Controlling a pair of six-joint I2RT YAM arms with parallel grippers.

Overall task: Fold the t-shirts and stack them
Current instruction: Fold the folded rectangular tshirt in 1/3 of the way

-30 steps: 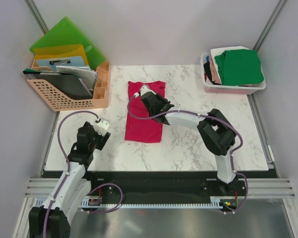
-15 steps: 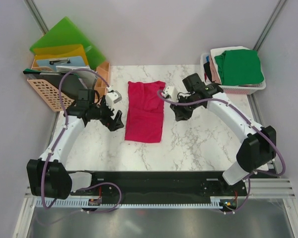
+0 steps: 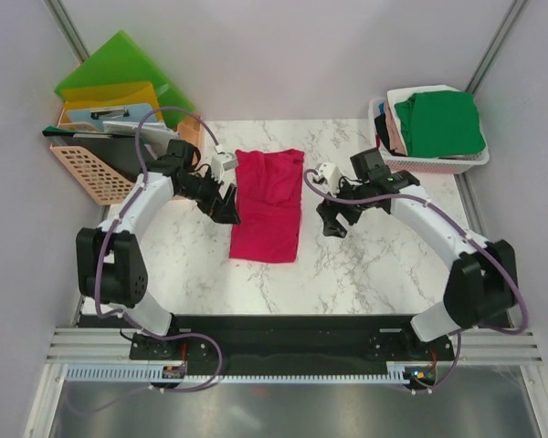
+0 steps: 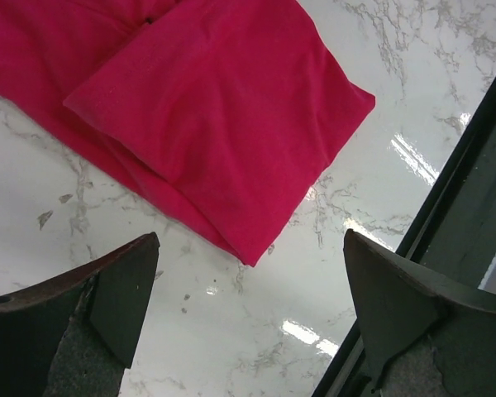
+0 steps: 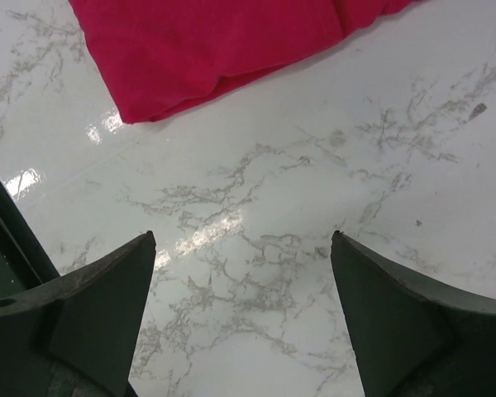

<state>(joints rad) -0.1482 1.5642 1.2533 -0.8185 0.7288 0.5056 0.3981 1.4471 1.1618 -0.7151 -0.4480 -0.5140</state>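
We see the left gripper (image 3: pixel 226 203) at 9 o'clock of the crimson-pink t-shirt (image 3: pixel 267 205), just beside its left edge. Its jaws stand wide apart and hold nothing. In its wrist view a folded corner of the shirt lies on the table ahead of the spread fingers (image 4: pixel 120 285). The fingers do not touch the cloth.

The shirt lies flat on the marble table (image 3: pixel 365 265) as a long narrow strip running from 12 to 6 o'clock, its sides folded in.

At 3 o'clock of the shirt, a little apart from it, the right gripper (image 3: pixel 333 222) hangs over bare marble, also wide open and empty.

At the table's 10 o'clock corner a peach slotted rack (image 3: pixel 78 169) holds a green folder (image 3: pixel 119 64), a yellow folder (image 3: pixel 110 94) and darker papers. At 2 o'clock a pink basket (image 3: pixel 429 165) holds a green t-shirt (image 3: pixel 438 123) on top, with a white one (image 3: pixel 420 93), a beige-pink one (image 3: pixel 397 130) and a black one (image 3: pixel 383 139) beneath or beside it.
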